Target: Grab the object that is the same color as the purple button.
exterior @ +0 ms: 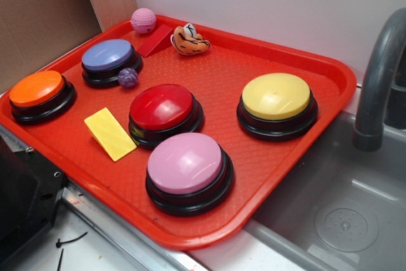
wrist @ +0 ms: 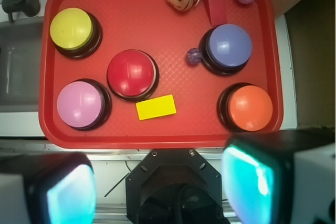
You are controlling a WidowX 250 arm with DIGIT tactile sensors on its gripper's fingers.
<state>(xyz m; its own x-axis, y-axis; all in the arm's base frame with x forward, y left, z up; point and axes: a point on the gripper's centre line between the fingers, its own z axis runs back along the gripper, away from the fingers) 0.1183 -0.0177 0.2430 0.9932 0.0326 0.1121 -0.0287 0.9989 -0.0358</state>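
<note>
Our claw (wrist: 157, 192) hangs spread above the red plastic tray (wrist: 157, 135). We should descend squarely over the tiny dark purple bumpy ball (wrist: 193, 56), touching the periwinkle domed button (wrist: 228, 45), and pinch gently.

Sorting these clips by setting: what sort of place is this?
Likely a toy kitchen counter set up for robot tests: a red tray of push buttons sits beside a grey sink basin with a faucet.

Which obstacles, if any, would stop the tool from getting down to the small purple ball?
Probably none. The small purple ball lies uncovered on the tray, though it touches the purple button, so the open tool has little room on that side.
</note>
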